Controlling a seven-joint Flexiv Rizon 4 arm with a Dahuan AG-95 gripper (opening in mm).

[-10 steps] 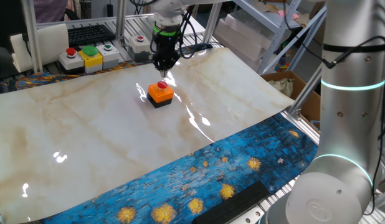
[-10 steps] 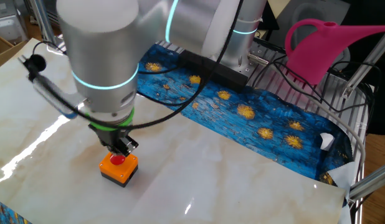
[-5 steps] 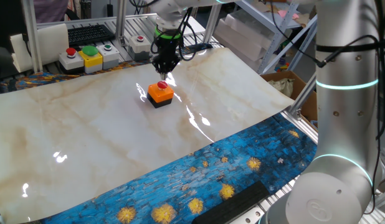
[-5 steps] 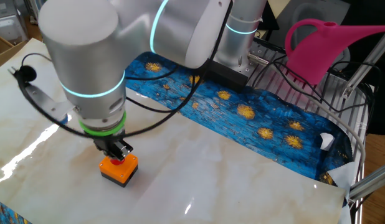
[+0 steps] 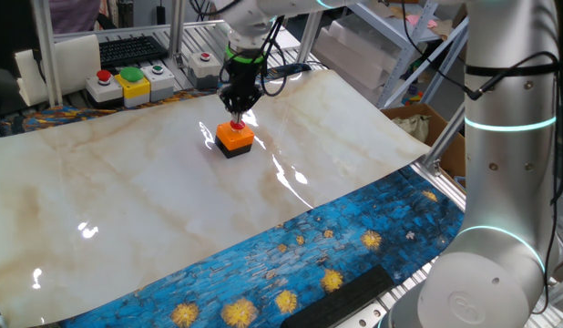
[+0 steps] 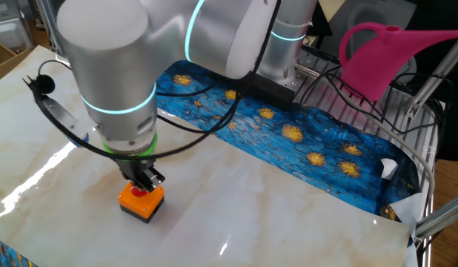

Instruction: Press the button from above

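The button [image 5: 234, 136] sits on the pale marbled worktop [image 5: 154, 200], toward 12 o'clock of its middle in one fixed view. The end effector [image 5: 237, 115] hangs straight over it, tips right at the red cap — its fingers are closed. Switch boxes [image 5: 131, 82] stand at 10 o'clock, well apart.

Glossy grey arm [image 6: 110, 67]; glowing cyan rings; black cables.
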